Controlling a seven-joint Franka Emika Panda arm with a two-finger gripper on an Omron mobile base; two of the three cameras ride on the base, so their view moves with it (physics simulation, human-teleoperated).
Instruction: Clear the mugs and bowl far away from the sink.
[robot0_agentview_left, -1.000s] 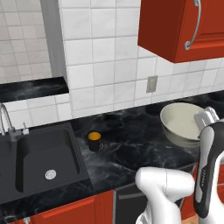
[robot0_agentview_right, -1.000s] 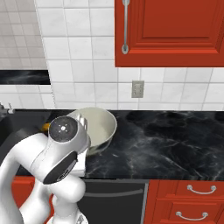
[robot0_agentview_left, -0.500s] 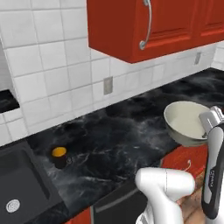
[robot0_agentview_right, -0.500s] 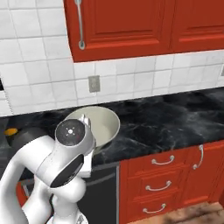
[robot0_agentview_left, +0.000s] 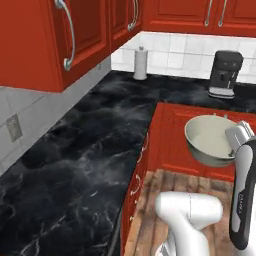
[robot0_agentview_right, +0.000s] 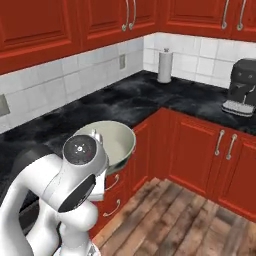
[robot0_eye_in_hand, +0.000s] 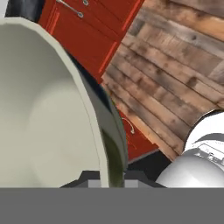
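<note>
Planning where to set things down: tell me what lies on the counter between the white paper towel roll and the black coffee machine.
Nothing: in the left base view, the black marble counter is bare between the white paper towel roll and the black coffee machine.

No readable text, no labels, no brand marks except a blurry one on my own arm, no numbers on anything in view

My own arm (robot0_agentview_right: 75, 185) hides the bowl's (robot0_agentview_right: 117, 142) near side in the right base view. In the hand view its rim (robot0_eye_in_hand: 94, 127) runs between my fingertips, and the left edge crops it.
</note>
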